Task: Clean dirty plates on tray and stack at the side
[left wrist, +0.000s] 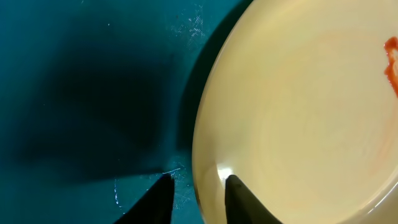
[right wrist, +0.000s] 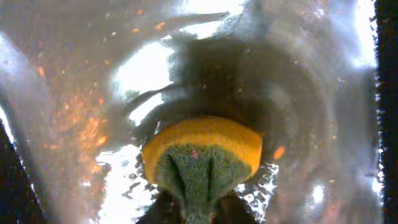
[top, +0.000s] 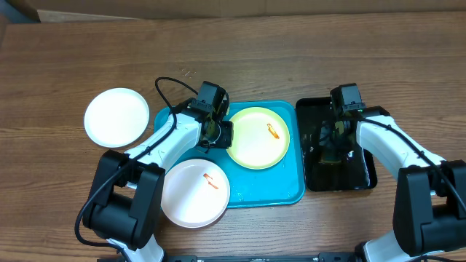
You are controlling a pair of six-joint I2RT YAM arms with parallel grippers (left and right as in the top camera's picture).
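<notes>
Turquoise plastic sits at the middle of the wooden table (top: 291, 44): we see the tray (top: 287, 191) lying flat, its long side running left to right. On its upper right part rests the yellow plate (top: 251, 142), with an orange smear (top: 273, 132) to the right of its centre. The smeared white plate (top: 191, 196) lies over the tray's lower left corner, partly on the tray and partly out over the table, with the left arm (top: 156, 145) crossing just above it. A short orange mark (top: 210, 181) shows near its upper right edge. The clean white plate (top: 116, 116) lies on the bare table, left of the tray and apart from it.

We find the left fingers (left wrist: 155, 202) at the yellow plate's left rim. In the left wrist view they stand narrowly apart, one over the tray floor and one over the plate, with the rim between them. Whether they pinch the rim we cannot tell.

Just beside the tray on its right lies the black tray (top: 364, 175), glossy and wet, with orange specks scattered over its shining floor. The right fingers (right wrist: 160, 213) hang over it, closed on a sponge (right wrist: 202, 152) that is yellow with a green scouring face, and the green side is turned toward the wrist camera
</notes>
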